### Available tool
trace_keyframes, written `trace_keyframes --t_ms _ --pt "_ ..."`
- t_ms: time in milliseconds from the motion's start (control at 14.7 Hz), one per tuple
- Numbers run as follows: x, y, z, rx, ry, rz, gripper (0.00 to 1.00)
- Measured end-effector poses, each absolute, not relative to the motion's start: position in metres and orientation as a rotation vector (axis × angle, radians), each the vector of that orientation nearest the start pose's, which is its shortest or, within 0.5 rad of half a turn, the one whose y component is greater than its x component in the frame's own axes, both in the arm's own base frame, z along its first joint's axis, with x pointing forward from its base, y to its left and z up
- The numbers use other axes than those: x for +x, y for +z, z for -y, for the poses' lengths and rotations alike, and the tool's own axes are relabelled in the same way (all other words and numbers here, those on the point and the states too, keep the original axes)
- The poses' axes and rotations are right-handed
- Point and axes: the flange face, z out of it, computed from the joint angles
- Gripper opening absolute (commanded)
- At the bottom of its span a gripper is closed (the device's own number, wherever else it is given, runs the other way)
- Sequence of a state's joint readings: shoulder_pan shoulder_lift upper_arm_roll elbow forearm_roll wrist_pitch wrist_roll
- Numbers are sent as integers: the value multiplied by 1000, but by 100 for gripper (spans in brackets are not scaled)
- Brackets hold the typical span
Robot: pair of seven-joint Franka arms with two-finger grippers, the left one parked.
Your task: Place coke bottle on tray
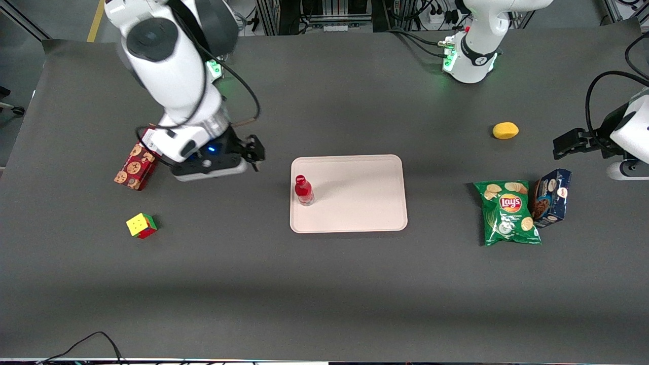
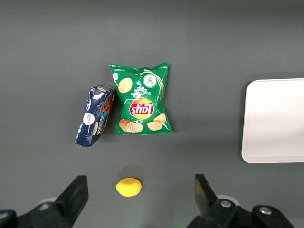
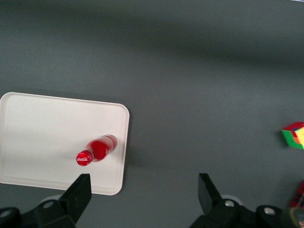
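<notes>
The coke bottle [image 1: 303,190], slim and red with a red cap, stands upright on the pale pink tray [image 1: 355,203], close to the tray's edge toward the working arm's end. It also shows in the right wrist view [image 3: 96,150] on the tray [image 3: 42,137]. My right gripper [image 1: 253,152] is open and empty, above the table beside the tray, apart from the bottle and farther from the front camera than it. In the right wrist view the gripper [image 3: 145,194] hangs over bare table beside the tray's corner.
A red cookie box [image 1: 135,166] lies by the working arm. A colour cube [image 1: 141,225] sits nearer the front camera, also in the right wrist view [image 3: 295,135]. Toward the parked arm's end lie a green chips bag [image 1: 508,213], a blue box [image 1: 551,197] and a lemon [image 1: 505,130].
</notes>
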State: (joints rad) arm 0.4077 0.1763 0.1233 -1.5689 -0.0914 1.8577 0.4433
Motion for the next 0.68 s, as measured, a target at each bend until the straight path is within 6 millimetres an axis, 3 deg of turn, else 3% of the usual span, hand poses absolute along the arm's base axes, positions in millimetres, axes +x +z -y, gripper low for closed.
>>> trace_keyframes --t_ms 136,409,682 --pt "540 559 -284 -3152 -201 157 100" --pt "530 556 -232 -3205 -99 70 100" --pt "535 596 -152 -3212 -80 -166 100"
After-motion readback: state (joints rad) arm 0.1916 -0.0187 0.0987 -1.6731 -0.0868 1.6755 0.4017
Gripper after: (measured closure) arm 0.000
